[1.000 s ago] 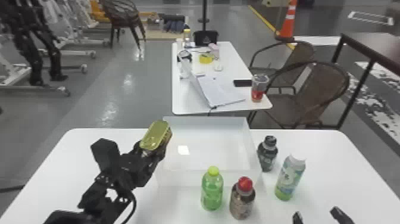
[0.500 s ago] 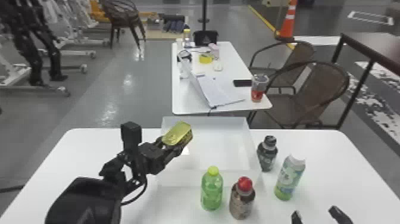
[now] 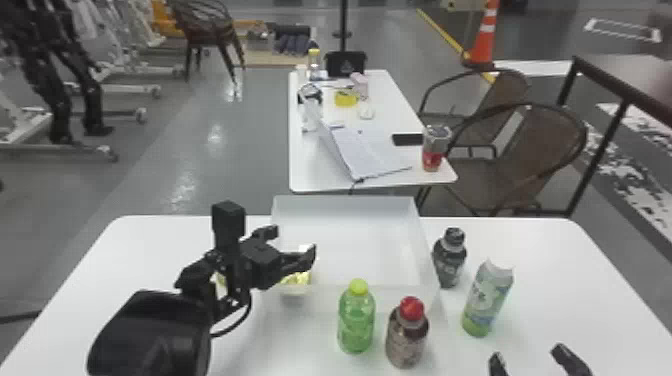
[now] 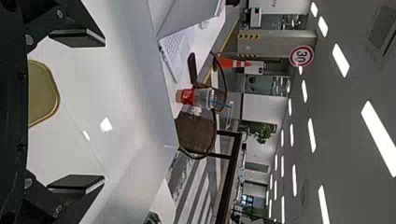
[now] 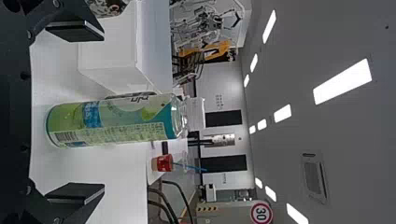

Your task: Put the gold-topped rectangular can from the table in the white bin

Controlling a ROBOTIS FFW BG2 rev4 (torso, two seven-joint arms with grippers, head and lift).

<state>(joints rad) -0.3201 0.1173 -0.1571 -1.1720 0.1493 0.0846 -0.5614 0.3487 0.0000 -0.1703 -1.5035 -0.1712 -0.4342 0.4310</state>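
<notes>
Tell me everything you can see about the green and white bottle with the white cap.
The green and white bottle looks like plastic, with a clear, ridged neck under a wide white cap. Its wraparound label runs from green near the base to paler green and white, with a blue patch, small print, a barcode and a teal band by the shoulder. The cap is on. It stands upright on the white table, right of the brown bottle with the red cap, touching only the tabletop.

The white table (image 3: 550, 260) carries a white bin (image 3: 345, 215) and four bottles (image 3: 356, 322).
</notes>
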